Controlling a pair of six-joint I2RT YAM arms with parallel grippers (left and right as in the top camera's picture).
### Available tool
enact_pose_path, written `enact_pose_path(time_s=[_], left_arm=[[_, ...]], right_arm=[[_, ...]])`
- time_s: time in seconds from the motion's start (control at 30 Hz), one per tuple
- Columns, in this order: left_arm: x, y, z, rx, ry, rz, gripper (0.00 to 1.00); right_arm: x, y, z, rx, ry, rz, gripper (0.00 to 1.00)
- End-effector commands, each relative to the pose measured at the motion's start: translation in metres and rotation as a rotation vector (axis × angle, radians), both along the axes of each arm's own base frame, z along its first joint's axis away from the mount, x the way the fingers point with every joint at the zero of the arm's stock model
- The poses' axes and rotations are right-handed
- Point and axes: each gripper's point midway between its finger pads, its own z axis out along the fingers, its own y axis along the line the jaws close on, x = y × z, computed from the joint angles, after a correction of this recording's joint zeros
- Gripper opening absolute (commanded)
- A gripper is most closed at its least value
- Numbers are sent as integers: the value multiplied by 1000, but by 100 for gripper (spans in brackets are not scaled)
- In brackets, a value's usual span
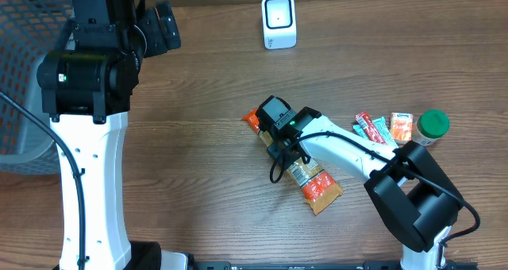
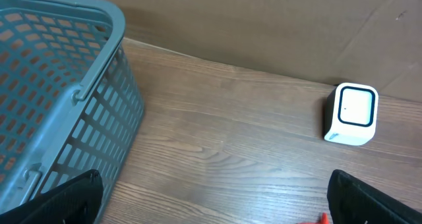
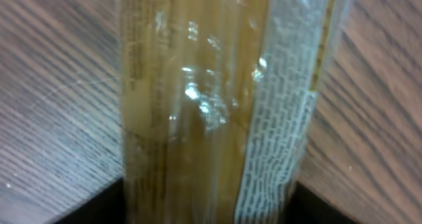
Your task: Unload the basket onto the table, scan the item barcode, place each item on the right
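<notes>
Overhead, I see my right claw (image 1: 286,145) astride the snack packet (image 1: 308,177), grip unclear, left claw (image 2: 221,207) wide, scanner (image 1: 279,21) not reached yet.

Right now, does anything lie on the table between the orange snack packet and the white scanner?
Nothing visible. In the overhead view only bare tabletop lies between the snack packet and the scanner.

Packet (image 1: 319,187) on table (image 1: 198,143), scanner (image 1: 279,21) behind it
</notes>
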Motion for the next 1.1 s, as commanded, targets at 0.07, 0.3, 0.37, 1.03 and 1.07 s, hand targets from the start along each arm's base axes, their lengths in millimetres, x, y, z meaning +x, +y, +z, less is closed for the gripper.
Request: enact_pose_path(time_s=[0.07,0.3,0.37,1.03,1.07], left_arm=[[-1,3,5,19,-10,1,100],[-1,3,5,19,-10,1,100],[-1,3,5,19,-10,1,100],[-1,3,5,19,-9,1,100],[-1,3,5,19,-9,1,100]], right_arm=[[3,-3,4,17,-16,-9,94],[4,1,4,36,-13,-9,95],[0,2,4,45,8,-5,80],[0,14,36,141,-26,8,6],[1,15,39,145,-30,9,4]])
